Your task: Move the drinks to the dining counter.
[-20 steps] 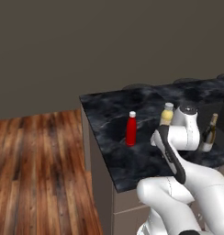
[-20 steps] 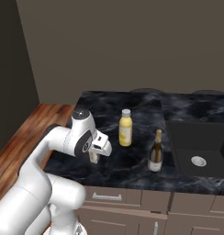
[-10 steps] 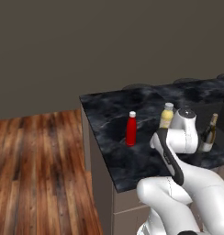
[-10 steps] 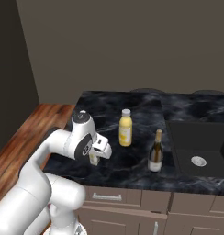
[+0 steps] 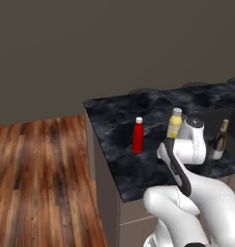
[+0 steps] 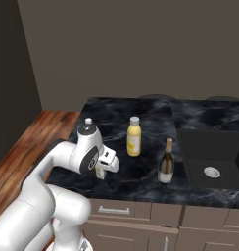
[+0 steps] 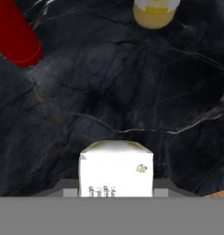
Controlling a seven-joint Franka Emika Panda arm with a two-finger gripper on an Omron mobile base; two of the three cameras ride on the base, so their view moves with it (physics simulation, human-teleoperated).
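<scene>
Black marble counter (image 6: pixel 141 112): gripper (image 6: pixel 100 170) clamped on carton (image 7: pixel 116 173), held just above it, w/ red bottle (image 5: pixel 137 135), juice bottle (image 6: pixel 134 137), wine bottle (image 6: pixel 165 161) nearby. Carry step; next needs a free spot to set down.

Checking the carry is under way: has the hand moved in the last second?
Yes, slightly. In the right base view the hand, shut on the small carton, has edged lower, left of the yellow juice bottle, which stands fixed on the black marble counter.

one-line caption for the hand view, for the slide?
Hand view: white carton held close between the fingers above the black marble top, red bottle and yellow juice bottle beyond.
</scene>
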